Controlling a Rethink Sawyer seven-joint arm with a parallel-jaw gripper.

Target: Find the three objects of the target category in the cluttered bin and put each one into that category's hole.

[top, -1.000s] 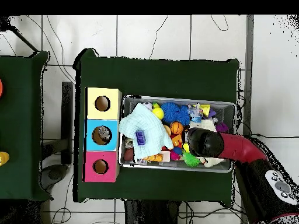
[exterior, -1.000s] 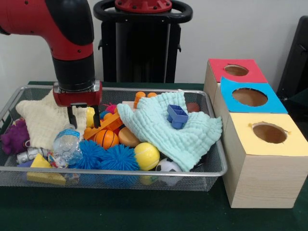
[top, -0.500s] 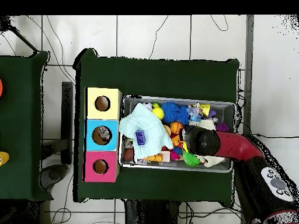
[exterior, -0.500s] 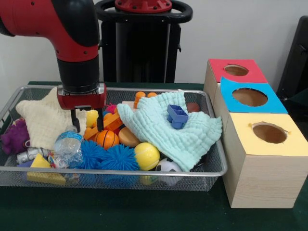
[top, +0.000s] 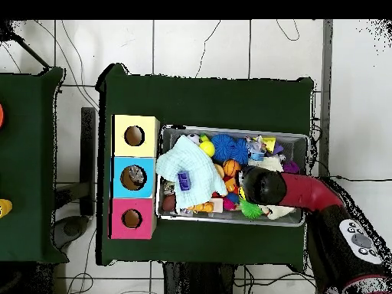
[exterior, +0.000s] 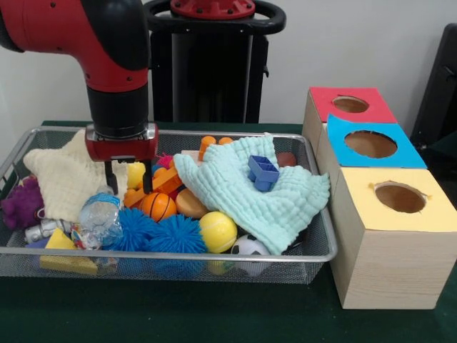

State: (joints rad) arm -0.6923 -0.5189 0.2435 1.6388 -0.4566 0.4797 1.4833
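Gripper open, empty, fingers straddling a yellow toy in the bin. Target category unclear. Risk: closing snags the cream cloth or nudges the small basketball.

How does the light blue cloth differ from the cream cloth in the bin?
The light blue cloth lies toward the bin's end nearest the boxes and droops over the wire rim there; the cream cloth lies at the opposite end, inside the bin. The light blue cloth carries a small blue block on top; nothing shows on the cream cloth, though the gripper hangs beside it. Both are textured cloths draped over toys.
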